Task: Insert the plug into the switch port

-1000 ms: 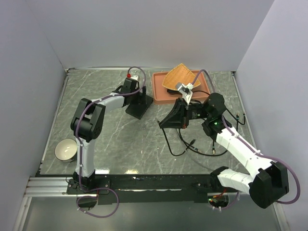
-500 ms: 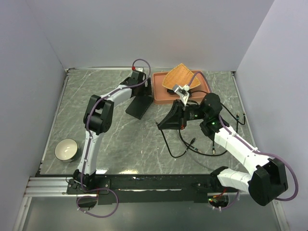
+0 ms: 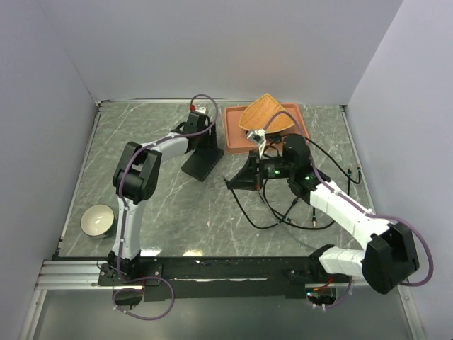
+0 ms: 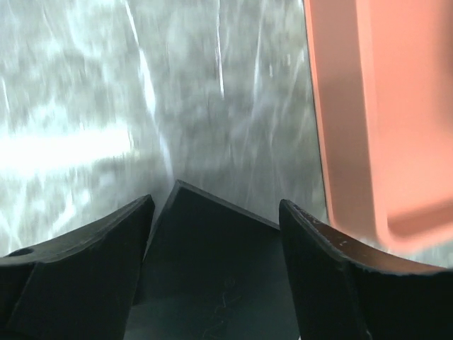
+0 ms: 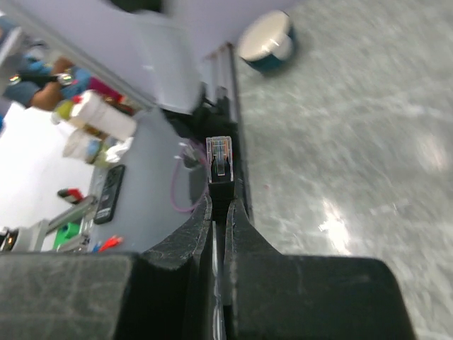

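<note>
The flat black box (image 3: 200, 162) with the switch port lies on the grey table, left of the terracotta tray (image 3: 233, 131). My left gripper (image 3: 203, 142) is at the box's far end. In the left wrist view its fingers (image 4: 340, 276) stand wide apart, with a corner of the box (image 4: 212, 255) between them. My right gripper (image 3: 237, 181) is shut on the plug (image 5: 219, 157), a clear connector with a black boot that sticks out past the fingertips. It points left, a short way right of the box. No port shows in any view.
The plug's black cable (image 3: 276, 212) loops over the table under my right arm. A woven orange piece (image 3: 260, 112) lies in the tray, whose rim shows in the left wrist view (image 4: 368, 127). A white bowl (image 3: 97, 219) sits at the front left, also in the right wrist view (image 5: 267, 39).
My right gripper has carried the plug left, closer to the box. My left arm has shifted its elbow, its gripper staying at the box's far end. The box has turned slightly.
</note>
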